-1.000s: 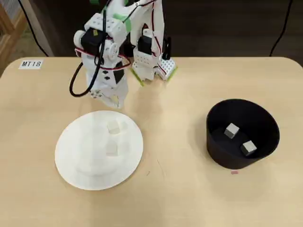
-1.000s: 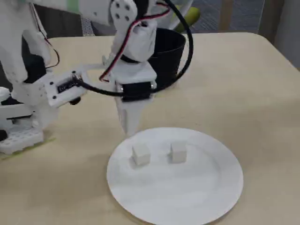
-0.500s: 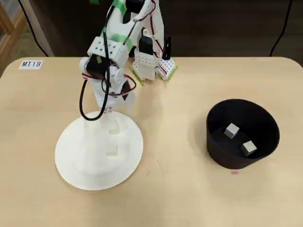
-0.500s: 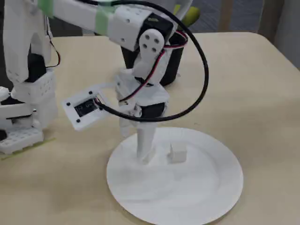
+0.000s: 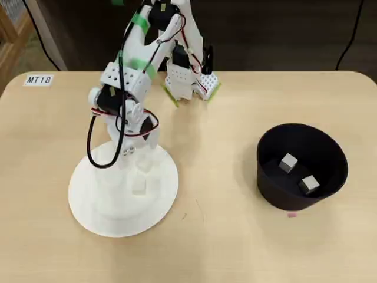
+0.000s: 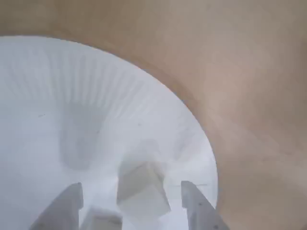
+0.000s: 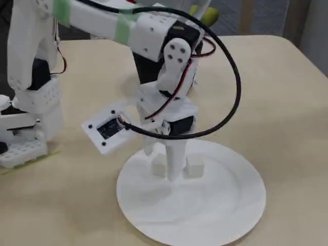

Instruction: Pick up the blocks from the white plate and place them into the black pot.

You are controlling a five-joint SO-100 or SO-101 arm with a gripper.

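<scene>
The white plate [image 5: 97, 203] lies at the left of the table in the overhead view. Two pale blocks lie on it: one [image 5: 145, 165] by the gripper and one [image 5: 139, 186] just below it. The black pot [image 5: 277, 194] stands at the right with two grey blocks [image 5: 288, 163] [image 5: 308, 184] inside. In the wrist view my gripper [image 6: 132, 211] is open low over the plate [image 6: 72, 96], its fingers on either side of one block [image 6: 144, 191]. A second block [image 6: 100, 223] lies by the left finger. In the fixed view the gripper [image 7: 174, 171] reaches the plate between two blocks [image 7: 159, 165] [image 7: 195, 168].
The arm's base [image 5: 188, 79] stands at the back edge of the table. A label reading MT18 [image 5: 39, 79] is stuck at the back left. Bare wooden tabletop [image 5: 218, 177] lies between plate and pot.
</scene>
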